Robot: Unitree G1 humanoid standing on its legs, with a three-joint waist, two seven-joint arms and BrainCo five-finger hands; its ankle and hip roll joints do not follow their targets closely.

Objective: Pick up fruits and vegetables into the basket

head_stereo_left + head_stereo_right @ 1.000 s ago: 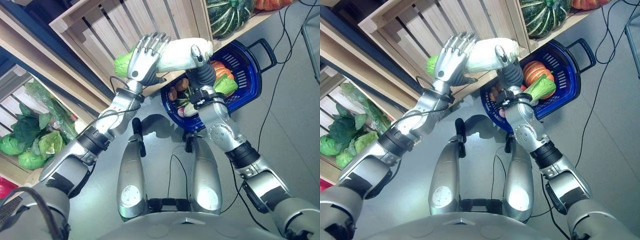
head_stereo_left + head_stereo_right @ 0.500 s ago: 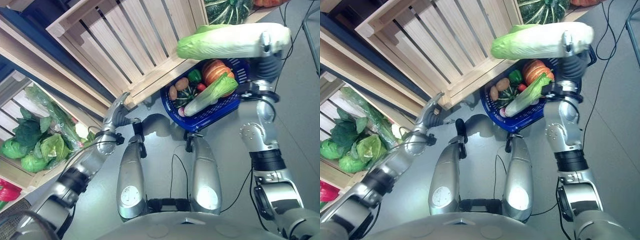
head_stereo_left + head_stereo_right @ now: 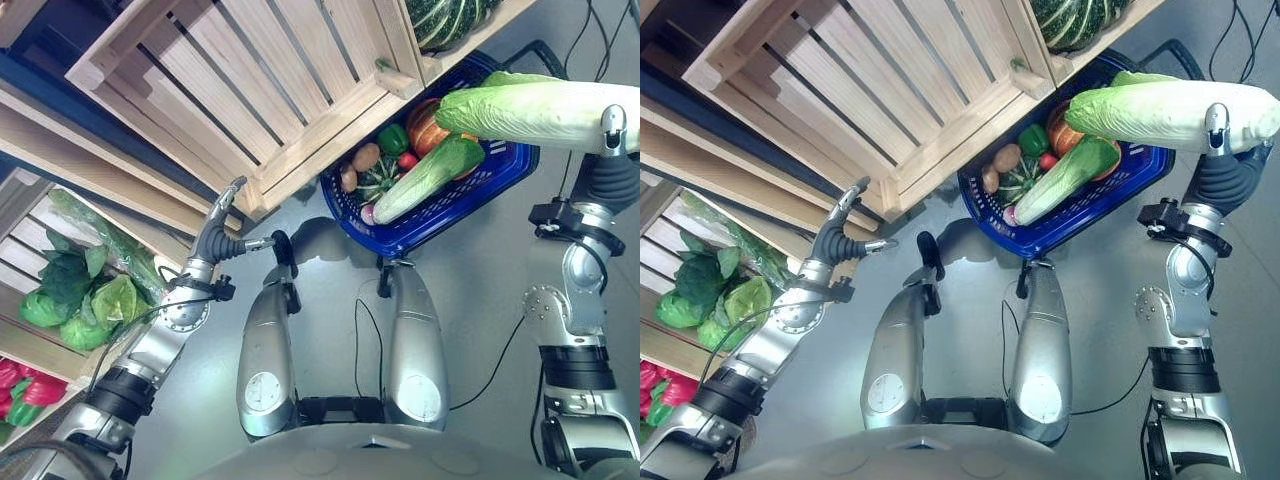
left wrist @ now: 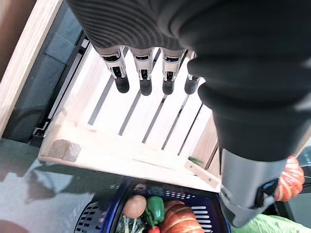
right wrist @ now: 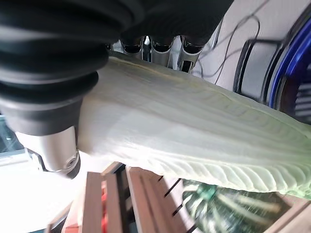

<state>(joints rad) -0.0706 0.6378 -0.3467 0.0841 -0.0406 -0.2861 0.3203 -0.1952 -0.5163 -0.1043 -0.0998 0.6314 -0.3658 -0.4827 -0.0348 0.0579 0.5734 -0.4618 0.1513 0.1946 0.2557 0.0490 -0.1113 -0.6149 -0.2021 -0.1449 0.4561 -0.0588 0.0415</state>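
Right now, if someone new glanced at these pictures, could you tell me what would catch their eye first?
Probably the long pale green napa cabbage, held in the right hand above the blue plastic basket on the grey floor. That basket already holds a second cabbage, an orange pumpkin and smaller vegetables. Next, the left hand, open, in front of the slatted wooden crate.

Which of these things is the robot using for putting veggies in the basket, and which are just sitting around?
Part of the job:
- long pale green napa cabbage, gripped in the right hand
- blue plastic basket, already holding vegetables

Just lying about:
- slatted wooden crate
- dark green striped squash on the shelf
- leafy green lettuces
- left hand, open and idle
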